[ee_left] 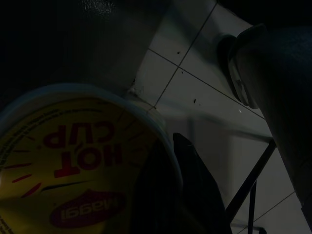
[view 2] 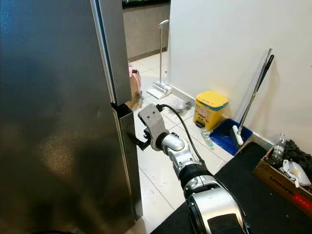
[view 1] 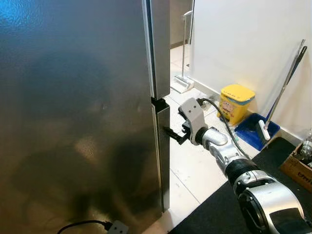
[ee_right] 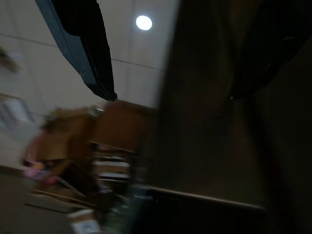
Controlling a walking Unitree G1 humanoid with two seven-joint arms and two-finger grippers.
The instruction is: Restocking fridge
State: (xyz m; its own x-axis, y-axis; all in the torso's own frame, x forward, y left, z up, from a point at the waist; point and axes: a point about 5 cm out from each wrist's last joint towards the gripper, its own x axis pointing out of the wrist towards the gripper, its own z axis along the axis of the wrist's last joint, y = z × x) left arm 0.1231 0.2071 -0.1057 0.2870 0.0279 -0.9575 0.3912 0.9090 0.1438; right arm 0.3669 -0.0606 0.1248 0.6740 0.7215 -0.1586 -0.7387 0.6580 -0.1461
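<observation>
The steel fridge (view 1: 73, 112) stands shut, with a gap between its upper and lower doors at the right edge. My right gripper (view 1: 173, 134) reaches to the edge of the lower door (view 2: 127, 161) just below that gap. It is open, and in the right wrist view its fingers (ee_right: 92, 58) are spread beside the dark door face. A yellow Maggi Hot Cup noodle cup (ee_left: 73, 161) sits close in the left wrist view. My left gripper (ee_left: 146, 165) is shut on it, with one black finger (ee_left: 192, 185) against its rim, low over the tiled floor.
A black mat (view 1: 219, 214) lies under me. Along the white wall at the right stand a yellow pedal bin (view 1: 235, 102), a blue dustpan with a broom (view 1: 263, 127), and a cardboard box of bottles (view 2: 285, 178). The top of my left gripper shows in front of the fridge.
</observation>
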